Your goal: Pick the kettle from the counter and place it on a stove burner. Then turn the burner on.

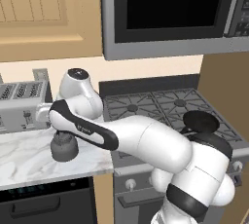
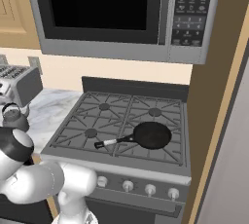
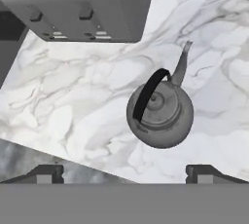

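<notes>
The kettle (image 3: 160, 113), squat, dark grey, with an arched black handle and a short spout, stands upright on the marble counter (image 3: 73, 101). In the hand view my gripper (image 3: 125, 174) hangs above it, open, its fingertips (image 3: 46, 173) spread wide with nothing between them; the kettle lies a little right of their middle. From the left base view the kettle (image 1: 63, 149) shows under my hand, near the front edge of the counter (image 1: 24, 162). The right base view has the kettle (image 2: 12, 116) at far left. One free stove burner (image 2: 90, 132) sits front left on the stove.
A silver toaster (image 1: 22, 103) (image 3: 78, 6) stands just behind the kettle. A black frying pan (image 2: 151, 134) occupies the front right burner. Knobs (image 2: 127, 185) line the stove front. A microwave (image 2: 107, 9) hangs above the stove.
</notes>
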